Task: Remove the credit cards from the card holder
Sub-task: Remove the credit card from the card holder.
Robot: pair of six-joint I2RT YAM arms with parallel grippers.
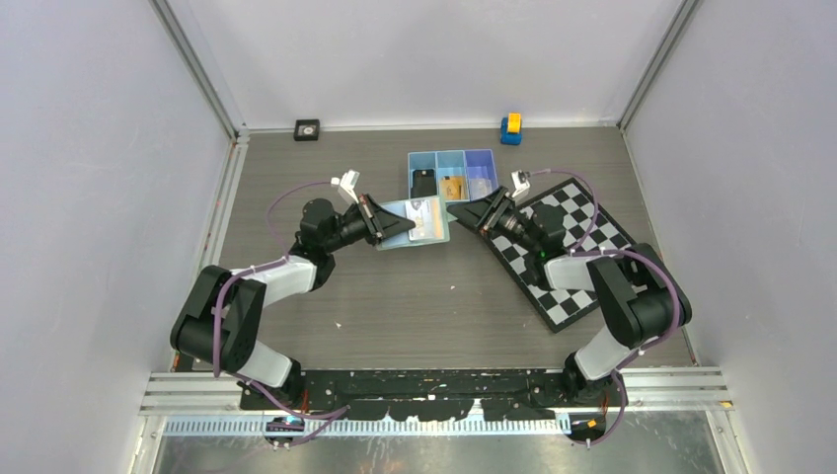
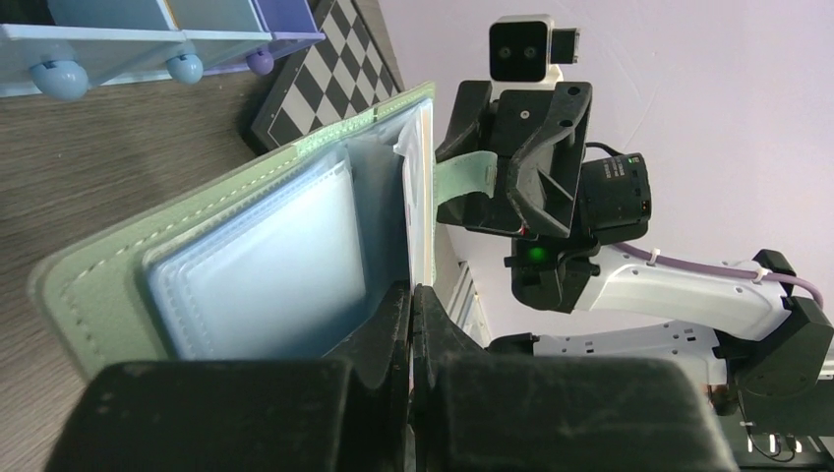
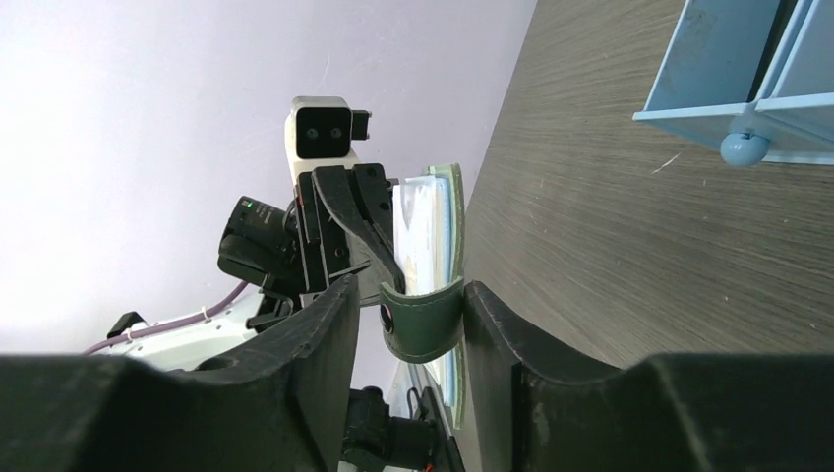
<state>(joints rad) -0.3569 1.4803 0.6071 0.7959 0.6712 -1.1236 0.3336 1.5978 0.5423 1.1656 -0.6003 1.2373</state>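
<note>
The left gripper has its jaws pressed together on the lower edge of the card holder, holding it up off the table and spread open. The right gripper has its jaws apart, with the holder's short green tab curling between the fingers and a gap showing on one side. The holder is sage-green outside with pale blue-grey sleeves inside, and a pale card shows in one sleeve. Just behind it stands a blue tray with a black card in its left compartment and a gold-orange card in the middle one. A chessboard lies under the right arm on the grey wood-grain table, and pale lilac walls enclose the space.
</note>
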